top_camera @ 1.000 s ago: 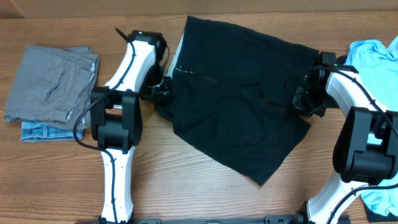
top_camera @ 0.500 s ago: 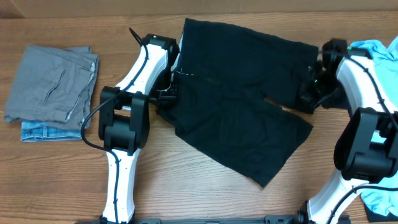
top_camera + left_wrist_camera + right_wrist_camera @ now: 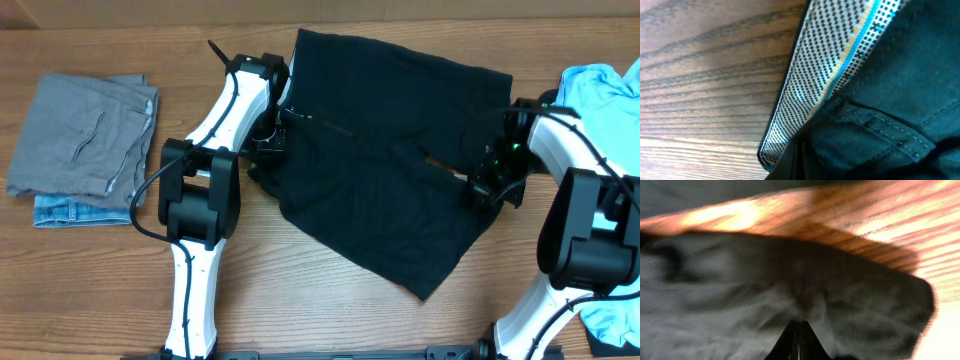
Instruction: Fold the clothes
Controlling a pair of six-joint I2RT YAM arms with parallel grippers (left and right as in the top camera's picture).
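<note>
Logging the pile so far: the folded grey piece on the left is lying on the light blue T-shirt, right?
No. In the overhead view the grey piece at the left lies on a denim piece, whose edge shows beneath it. The light blue T-shirt is at the far right.

The black garment is lying over the wood-grain counter, its edge turning back and showing a black-and-white dotted lining with a thin blue stripe. A stitched seam is running across the dark cloth. At the bottom, the left tool is pinching the fabric's edge, tips together.
</note>
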